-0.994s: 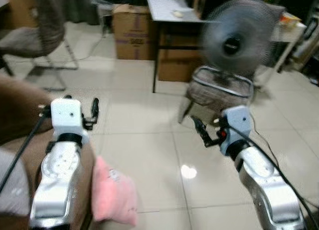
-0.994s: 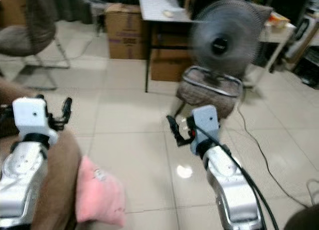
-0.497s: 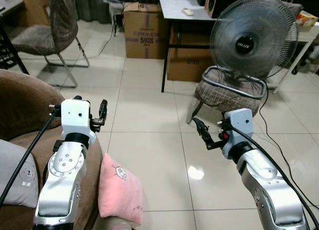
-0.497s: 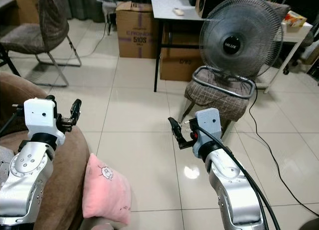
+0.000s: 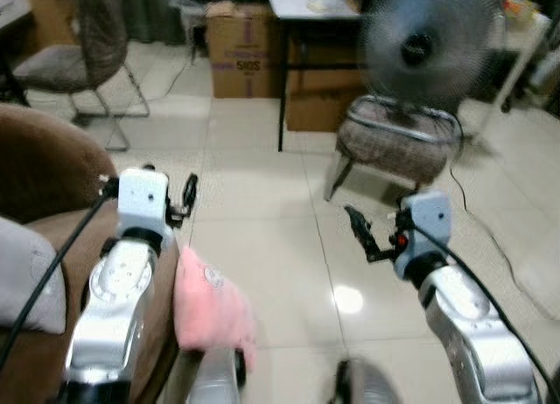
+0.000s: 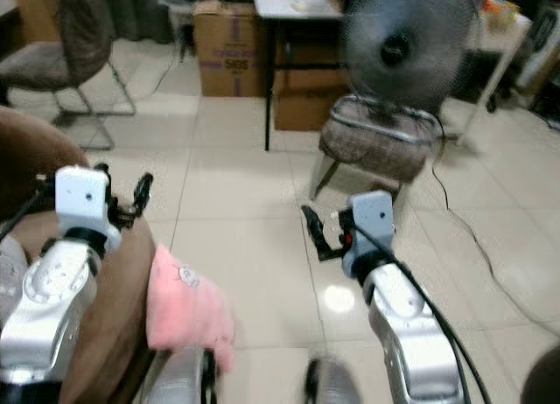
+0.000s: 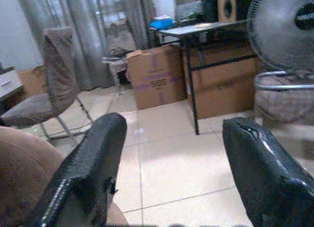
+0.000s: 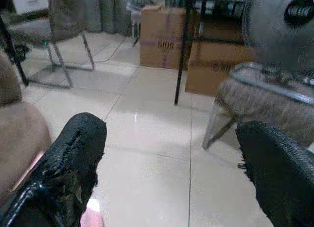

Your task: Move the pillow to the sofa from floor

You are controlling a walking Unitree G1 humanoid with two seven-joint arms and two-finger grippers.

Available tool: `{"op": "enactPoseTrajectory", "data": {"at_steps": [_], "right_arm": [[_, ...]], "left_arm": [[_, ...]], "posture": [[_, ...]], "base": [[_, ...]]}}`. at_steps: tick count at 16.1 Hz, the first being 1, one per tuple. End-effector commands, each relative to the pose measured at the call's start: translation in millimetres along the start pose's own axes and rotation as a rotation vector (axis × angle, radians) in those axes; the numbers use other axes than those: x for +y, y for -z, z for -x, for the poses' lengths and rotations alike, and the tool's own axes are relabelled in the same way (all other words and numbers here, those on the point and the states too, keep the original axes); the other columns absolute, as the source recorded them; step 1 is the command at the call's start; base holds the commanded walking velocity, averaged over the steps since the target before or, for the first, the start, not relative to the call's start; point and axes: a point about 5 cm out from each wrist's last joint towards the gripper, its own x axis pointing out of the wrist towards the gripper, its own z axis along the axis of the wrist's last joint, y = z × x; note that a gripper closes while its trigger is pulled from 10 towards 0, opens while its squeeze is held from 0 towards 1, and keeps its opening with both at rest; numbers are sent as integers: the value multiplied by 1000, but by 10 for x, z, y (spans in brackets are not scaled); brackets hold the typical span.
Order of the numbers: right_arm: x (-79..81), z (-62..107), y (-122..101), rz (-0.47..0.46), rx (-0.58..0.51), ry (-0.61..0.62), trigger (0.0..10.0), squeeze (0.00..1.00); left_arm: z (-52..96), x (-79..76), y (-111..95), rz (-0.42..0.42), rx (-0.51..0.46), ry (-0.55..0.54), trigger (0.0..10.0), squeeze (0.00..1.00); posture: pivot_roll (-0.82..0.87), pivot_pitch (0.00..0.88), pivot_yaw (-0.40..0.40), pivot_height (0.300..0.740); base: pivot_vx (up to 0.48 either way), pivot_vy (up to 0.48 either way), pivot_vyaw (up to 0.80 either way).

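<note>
The pink pillow (image 5: pixel 213 301) stands on edge on the tiled floor, leaning against the side of the brown sofa (image 5: pixel 42 170). My left gripper (image 5: pixel 185 197) is held up above the pillow's top, beside the sofa arm, open and holding nothing. Its two black fingers (image 7: pixel 93 163) stand wide apart in the left wrist view. My right gripper (image 5: pixel 367 235) hovers over bare floor to the right of the pillow, also open and holding nothing, with both of its fingers (image 8: pixel 66 170) large in the right wrist view.
A grey cushion (image 5: pixel 28 283) lies on the sofa. Ahead stand a fan (image 5: pixel 429 44) on a padded stool (image 5: pixel 394 149), a dark-legged table (image 5: pixel 306 2), cardboard boxes (image 5: pixel 241 59) and a chair (image 5: pixel 83 50). A cable (image 6: pixel 459 220) runs along the floor at the right.
The camera has shifted and blurred, and the scene sits a little higher in the picture. Blurred dark shapes now show at the bottom edge. Both arms have moved lower, grippers still open.
</note>
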Motion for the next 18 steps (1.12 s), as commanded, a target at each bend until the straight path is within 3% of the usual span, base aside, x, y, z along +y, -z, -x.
{"op": "enactPoseTrajectory", "data": {"at_steps": [1, 6, 10, 18], "right_arm": [[-2, -23, -98, 14, -34, 3, 10000, 0], [-113, -5, -110, 37, -28, 26, 10000, 0], [-112, -15, -128, 68, -32, 26, 10000, 0], [-164, -39, -177, 70, -39, 33, 10000, 0]], "left_arm": [[29, 8, 57, -3, 20, 4, 10000, 0], [31, -43, 100, 14, 37, 3, 10000, 0], [43, -27, 137, 50, 34, 3, 10000, 0], [44, -71, 211, 79, 50, -2, 10000, 0]], "posture": [[27, 0, 26, 585], [21, 0, 29, 575], [3, 0, 36, 575], [-5, 0, 20, 575]], "base": [[0, 0, 0], [0, 0, 0], [0, 0, 0], [318, 0, 0]]}}
